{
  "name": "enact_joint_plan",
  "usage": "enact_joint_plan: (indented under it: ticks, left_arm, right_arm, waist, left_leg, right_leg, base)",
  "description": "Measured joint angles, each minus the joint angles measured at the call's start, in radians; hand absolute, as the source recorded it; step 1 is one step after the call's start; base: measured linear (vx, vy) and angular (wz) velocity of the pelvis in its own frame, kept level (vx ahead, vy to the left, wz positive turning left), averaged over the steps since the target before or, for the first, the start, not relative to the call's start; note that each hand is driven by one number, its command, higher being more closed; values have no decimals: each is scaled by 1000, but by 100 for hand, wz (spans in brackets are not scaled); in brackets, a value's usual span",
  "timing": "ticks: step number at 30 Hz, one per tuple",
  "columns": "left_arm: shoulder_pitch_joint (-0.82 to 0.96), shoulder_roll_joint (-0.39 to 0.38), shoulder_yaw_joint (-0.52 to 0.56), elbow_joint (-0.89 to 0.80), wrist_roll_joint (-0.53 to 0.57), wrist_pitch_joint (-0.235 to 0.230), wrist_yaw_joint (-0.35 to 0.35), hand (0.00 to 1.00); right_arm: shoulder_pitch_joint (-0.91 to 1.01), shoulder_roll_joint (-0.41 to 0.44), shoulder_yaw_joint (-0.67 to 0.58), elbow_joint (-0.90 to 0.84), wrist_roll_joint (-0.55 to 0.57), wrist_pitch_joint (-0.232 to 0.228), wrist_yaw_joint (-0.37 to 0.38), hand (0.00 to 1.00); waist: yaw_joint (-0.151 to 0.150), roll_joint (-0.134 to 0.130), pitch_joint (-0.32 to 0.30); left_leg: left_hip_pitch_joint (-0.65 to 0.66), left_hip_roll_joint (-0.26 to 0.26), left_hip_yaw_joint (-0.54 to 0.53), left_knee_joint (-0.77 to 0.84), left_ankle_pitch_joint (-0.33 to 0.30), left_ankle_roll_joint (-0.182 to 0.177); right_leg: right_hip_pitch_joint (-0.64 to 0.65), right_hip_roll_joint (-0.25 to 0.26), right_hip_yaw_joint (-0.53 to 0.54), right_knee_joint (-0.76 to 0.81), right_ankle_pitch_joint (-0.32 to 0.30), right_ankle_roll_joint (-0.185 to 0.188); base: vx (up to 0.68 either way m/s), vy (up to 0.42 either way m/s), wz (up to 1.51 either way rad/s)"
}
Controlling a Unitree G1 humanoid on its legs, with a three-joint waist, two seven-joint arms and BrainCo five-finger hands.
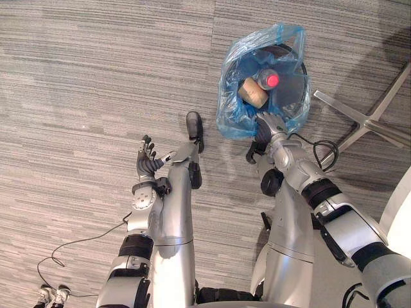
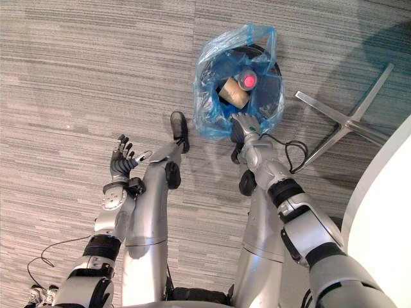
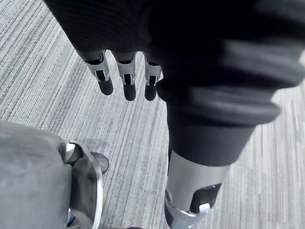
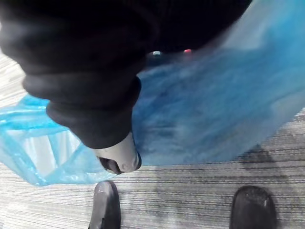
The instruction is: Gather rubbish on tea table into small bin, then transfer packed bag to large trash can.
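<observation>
A small black bin lined with a blue plastic bag (image 1: 231,96) stands on the carpet ahead of me. Inside lie a brown paper cup (image 1: 252,92) and a bottle with a red cap (image 1: 272,80). My right hand (image 2: 246,125) rests at the bag's near rim with fingers nearly closed. In the right wrist view its thumb (image 4: 119,157) sits against the blue bag (image 4: 214,119). My left hand (image 1: 146,160) hovers open over bare carpet, well left of the bin, holding nothing; its fingers (image 3: 128,81) hang straight.
The table's metal star base (image 1: 366,119) lies just right of the bin. A white table edge (image 2: 385,205) curves along the right side. A person's shoes (image 1: 51,295) show at the lower left. Grey striped carpet spreads to the left.
</observation>
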Motion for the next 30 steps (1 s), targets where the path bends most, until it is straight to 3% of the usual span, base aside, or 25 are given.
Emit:
enact_joint_plan:
  ticks: [10, 17, 23, 27, 30]
  left_arm:
    - [8, -23, 0, -1, 4, 26, -5, 0]
    - [81, -34, -30, -10, 41, 48, -9, 0]
    - [206, -24, -51, -16, 45, 63, -25, 0]
    - [252, -10, -79, 5, 81, 68, -34, 0]
    - [294, -4, -82, 71, 91, 70, -53, 0]
  right_arm:
    - [149, 63, -71, -288, 69, -1, -34, 100]
    - [346, 115, -116, -461, 118, -2, -35, 100]
    - [533, 182, -114, -625, 150, -12, -15, 100]
    - [625, 202, -113, -691, 178, -36, 19, 100]
    - [706, 209, -114, -697, 200, -59, 53, 100]
  waist:
    - [-23, -8, -4]
    - [-24, -23, -9]
    - [-24, -99, -50]
    - [-22, -123, -68]
    - [-24, -126, -140]
  left_leg:
    - [96, 14, 0, 6, -7, 0]
    - [301, 17, 10, -59, -9, 0]
    - [544, 13, 35, -156, -13, -2]
    - [700, 6, 56, -249, -7, -10]
    - [797, -8, 63, -339, 3, -20]
  right_leg:
    - [106, 19, 2, -18, 1, 0]
    - [308, 37, 0, -92, 3, 3]
    - [549, 46, -4, -199, 8, 9]
    - [699, 58, 1, -300, 33, 16]
    - [794, 70, 9, -400, 61, 29]
  base:
    - [-46, -24, -4]
    - [-16, -40, -4]
    - [67, -20, -1]
    - [92, 4, -6]
    - [125, 20, -8]
